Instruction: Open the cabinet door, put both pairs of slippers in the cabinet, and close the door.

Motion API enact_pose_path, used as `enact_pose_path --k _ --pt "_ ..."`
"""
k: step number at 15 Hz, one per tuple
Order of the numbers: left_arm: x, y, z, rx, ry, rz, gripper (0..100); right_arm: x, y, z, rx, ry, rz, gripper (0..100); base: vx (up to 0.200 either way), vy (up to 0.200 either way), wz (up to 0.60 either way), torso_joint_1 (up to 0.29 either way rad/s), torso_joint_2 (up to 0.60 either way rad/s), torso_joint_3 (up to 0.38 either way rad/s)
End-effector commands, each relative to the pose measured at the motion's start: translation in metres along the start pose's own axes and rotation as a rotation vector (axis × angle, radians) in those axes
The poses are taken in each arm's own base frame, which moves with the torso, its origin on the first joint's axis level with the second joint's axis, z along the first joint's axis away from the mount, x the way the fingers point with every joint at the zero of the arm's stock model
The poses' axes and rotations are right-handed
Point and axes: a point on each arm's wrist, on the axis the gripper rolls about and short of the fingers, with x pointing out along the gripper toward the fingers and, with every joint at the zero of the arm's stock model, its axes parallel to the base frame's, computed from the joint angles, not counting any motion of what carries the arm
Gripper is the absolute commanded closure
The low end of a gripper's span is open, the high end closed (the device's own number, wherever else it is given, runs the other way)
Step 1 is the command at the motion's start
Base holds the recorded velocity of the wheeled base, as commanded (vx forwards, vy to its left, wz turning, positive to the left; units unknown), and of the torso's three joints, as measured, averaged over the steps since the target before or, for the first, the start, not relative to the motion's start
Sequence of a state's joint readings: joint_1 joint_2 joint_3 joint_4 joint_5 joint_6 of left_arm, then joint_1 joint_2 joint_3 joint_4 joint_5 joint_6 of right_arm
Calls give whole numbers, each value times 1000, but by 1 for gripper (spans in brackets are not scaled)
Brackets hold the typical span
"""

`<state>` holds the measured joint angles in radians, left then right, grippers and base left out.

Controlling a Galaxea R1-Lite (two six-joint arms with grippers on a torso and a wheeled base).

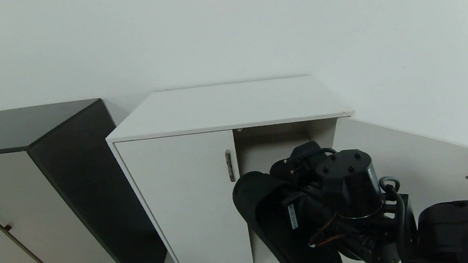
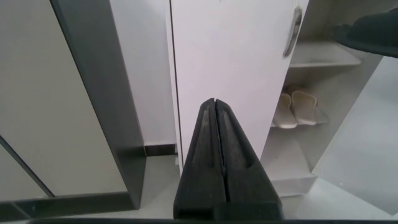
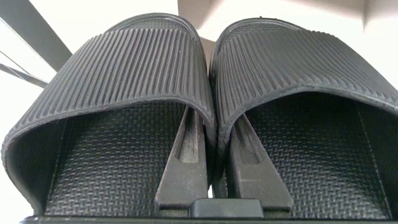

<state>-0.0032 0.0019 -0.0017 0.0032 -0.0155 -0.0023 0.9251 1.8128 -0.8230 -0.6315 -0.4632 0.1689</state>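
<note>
Before open cabinet [image 1: 223,107]: right fingers [image 3: 185,163] pinch black slippers [image 3: 143,68].

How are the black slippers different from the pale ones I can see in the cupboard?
The black slippers are dark with ribbed straps; the pale slippers are cream. The black pair is held in the air by the right gripper, in front of the open cabinet; the pale pair lies on a shelf inside it. In both pairs the two slippers sit side by side, close together.
</note>
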Motion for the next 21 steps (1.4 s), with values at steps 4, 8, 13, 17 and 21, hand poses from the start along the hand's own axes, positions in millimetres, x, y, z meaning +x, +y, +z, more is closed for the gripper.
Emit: enact_pose_path --k 4,8,13,17,21 --pt "0 0 0 -1 1 0 100 1 -1 -2 -2 6 -4 100 0 0 0 -171 494 318" --pt "0 0 0 -1 1 0 100 1 -2 -2 -1 6 -8 100 0 0 0 -139 476 333" --pt "0 0 0 -1 3 0 100 2 -4 -2 0 9 -15 100 0 0 0 -94 450 358" --pt "0 0 0 -1 1 0 100 5 -12 2 -30 -8 -45 100 0 0 0 -25 403 367" --pt "0 0 0 1 3 -1 100 39 -3 20 7 -112 -337 100 0 0 0 2 82 77"
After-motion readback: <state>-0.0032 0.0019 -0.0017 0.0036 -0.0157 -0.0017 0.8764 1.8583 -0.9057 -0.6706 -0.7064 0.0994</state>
